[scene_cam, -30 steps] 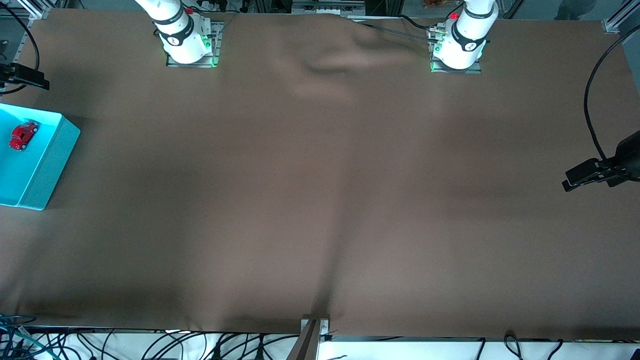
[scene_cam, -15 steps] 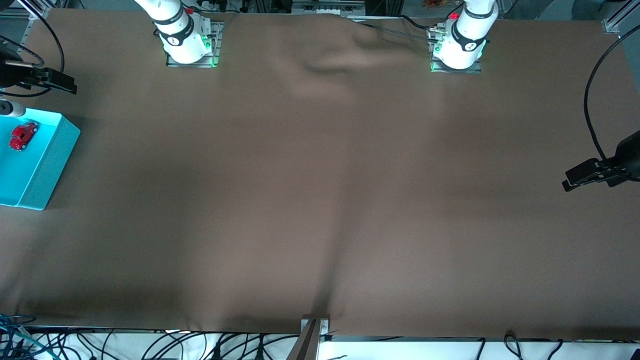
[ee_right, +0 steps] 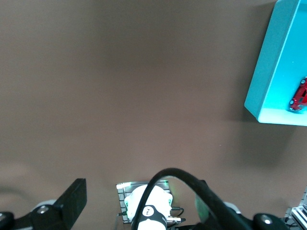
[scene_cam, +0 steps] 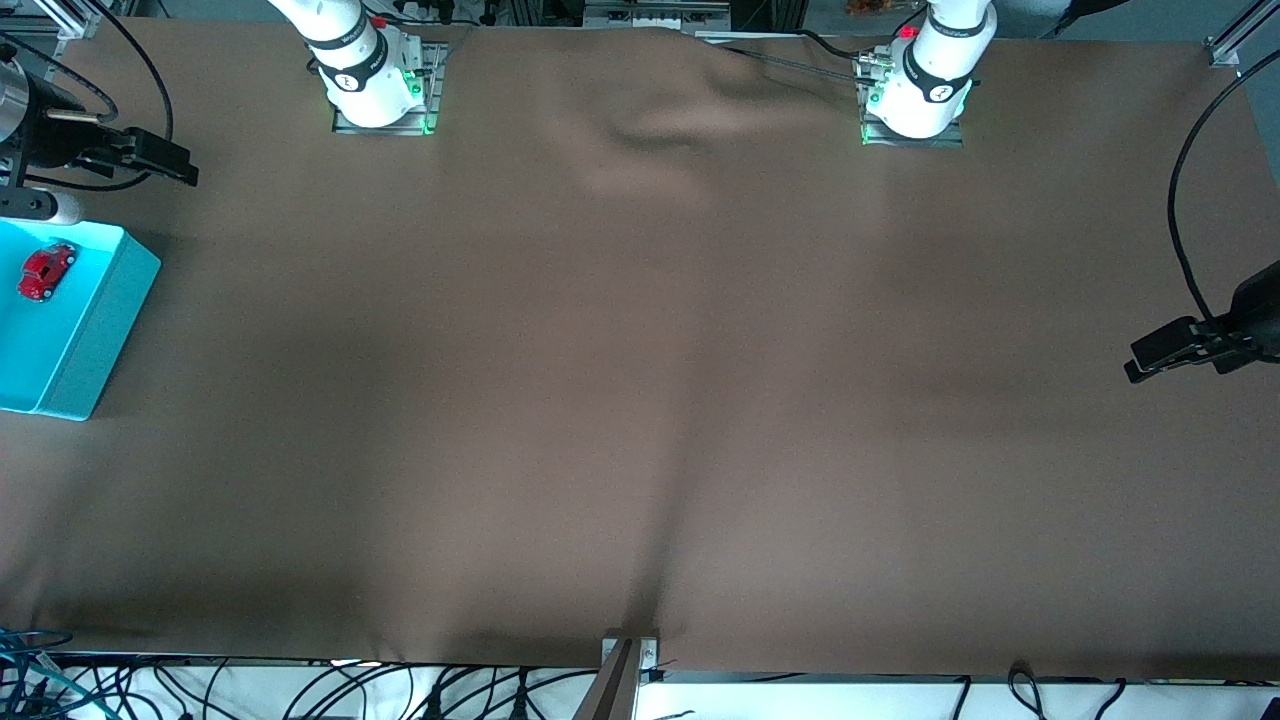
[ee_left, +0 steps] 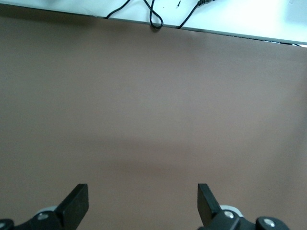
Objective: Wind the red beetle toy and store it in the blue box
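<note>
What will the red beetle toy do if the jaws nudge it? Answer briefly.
The red beetle toy is probably light, since it looks tiny inside the blue box. As a car it would likely roll. Its glossy, rounded body may slip from the jaws.

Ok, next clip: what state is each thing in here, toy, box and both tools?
red beetle toy: lying inside the box, not held.
blue box: open-topped, on the table at the right arm's end.
right tool: open, empty, over the table beside the box.
left tool: open, empty, over the table at the left arm's end.
</note>
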Controlling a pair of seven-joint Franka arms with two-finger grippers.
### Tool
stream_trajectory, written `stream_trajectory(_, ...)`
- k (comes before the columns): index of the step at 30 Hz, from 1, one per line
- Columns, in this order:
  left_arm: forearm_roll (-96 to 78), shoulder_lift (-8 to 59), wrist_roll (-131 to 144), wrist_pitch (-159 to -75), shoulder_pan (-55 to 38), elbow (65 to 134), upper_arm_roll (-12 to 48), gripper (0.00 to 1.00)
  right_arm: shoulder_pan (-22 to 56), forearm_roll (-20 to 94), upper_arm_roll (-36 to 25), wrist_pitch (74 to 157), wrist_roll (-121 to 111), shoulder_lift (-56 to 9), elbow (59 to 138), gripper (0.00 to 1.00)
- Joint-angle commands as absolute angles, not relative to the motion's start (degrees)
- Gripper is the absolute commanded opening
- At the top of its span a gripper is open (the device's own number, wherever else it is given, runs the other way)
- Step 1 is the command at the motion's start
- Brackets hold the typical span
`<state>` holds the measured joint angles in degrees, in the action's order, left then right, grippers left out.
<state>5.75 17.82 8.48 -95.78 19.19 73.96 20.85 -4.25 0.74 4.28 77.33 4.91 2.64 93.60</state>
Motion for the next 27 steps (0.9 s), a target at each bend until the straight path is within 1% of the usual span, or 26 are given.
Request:
stream_trajectory(1, 4.57, 18.46, 7.12, -94.83, 19.16, 72.33, 20.66, 1.00, -3.34, 1.93, 4.39, 81.73, 6.06, 2.90, 94.30, 1.00)
stream_trajectory(6, 4.57, 18.46, 7.12, -94.83, 19.07, 72.33, 20.74, 1.00, -3.16, 1.85, 5.98, 87.09, 6.06, 2.90, 96.50, 1.00)
stream_trajectory(11, 4.57, 18.46, 7.12, -94.83, 19.16, 72.33, 20.74, 1.00, -3.16, 1.85, 6.24, 89.03, 6.06, 2.90, 97.21, 1.00)
stream_trajectory(27, 4.57, 18.46, 7.12, -94.83, 19.16, 72.33, 20.74, 1.00, -3.34, -0.09, 7.03, 88.42, 5.63, 2.64, 96.85, 1.00)
